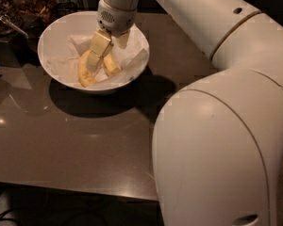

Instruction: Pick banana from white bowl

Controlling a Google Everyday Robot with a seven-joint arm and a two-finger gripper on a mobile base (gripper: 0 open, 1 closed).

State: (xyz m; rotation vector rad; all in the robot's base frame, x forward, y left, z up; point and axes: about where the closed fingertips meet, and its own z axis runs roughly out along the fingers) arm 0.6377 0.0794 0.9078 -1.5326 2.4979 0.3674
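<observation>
The white bowl [54, 36] stands at the back left of the brown table, lined with crumpled white paper. Two yellow bananas lie in it: one banana [84, 73] curves along the front left, and part of another banana [112, 66] shows to its right. I cannot tell which one is the slimmer. My gripper [97, 59] reaches down into the bowl from the white arm, low over the bananas and between the two, touching or nearly touching them. It hides their upper ends.
The brown table [85, 145] runs to a front edge near the bottom. A dark tray with a spoon [12, 26] and dark clutter sit at the back left. My large white arm [221, 126] fills the right side.
</observation>
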